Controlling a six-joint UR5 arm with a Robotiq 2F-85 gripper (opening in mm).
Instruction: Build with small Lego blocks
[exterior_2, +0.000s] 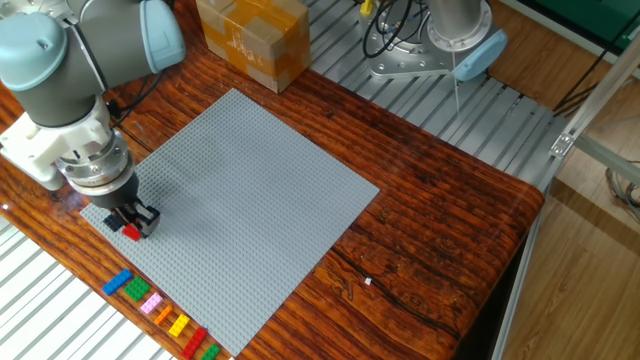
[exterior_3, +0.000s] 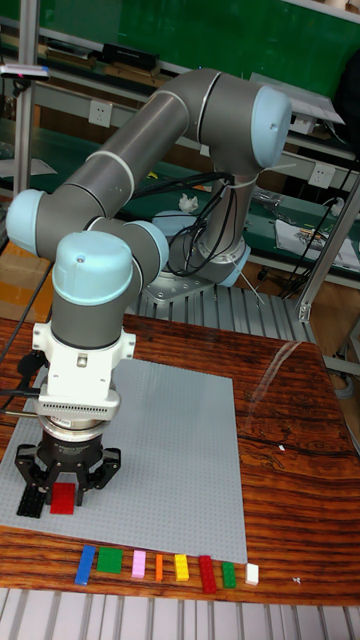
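A robotics lab: a UR5 arm (exterior_3: 150, 190) bolted to an aluminium-slatted bench (exterior_2: 470, 95), cables (exterior_2: 395, 30) behind, green board (exterior_3: 200, 45) and wall sockets (exterior_3: 100, 110) at the far wall.

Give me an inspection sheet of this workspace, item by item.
Surface: wooden table carrying a grey baseplate.
Job's things: red brick and black brick on the baseplate under the gripper; row of coloured bricks along the table's front edge.
Clutter: cardboard box at the table's far side.
Grippers: gripper low over the red brick; grip cannot be told.
Cables: black cables by the robot's own base.
Surroundings: metal frame.
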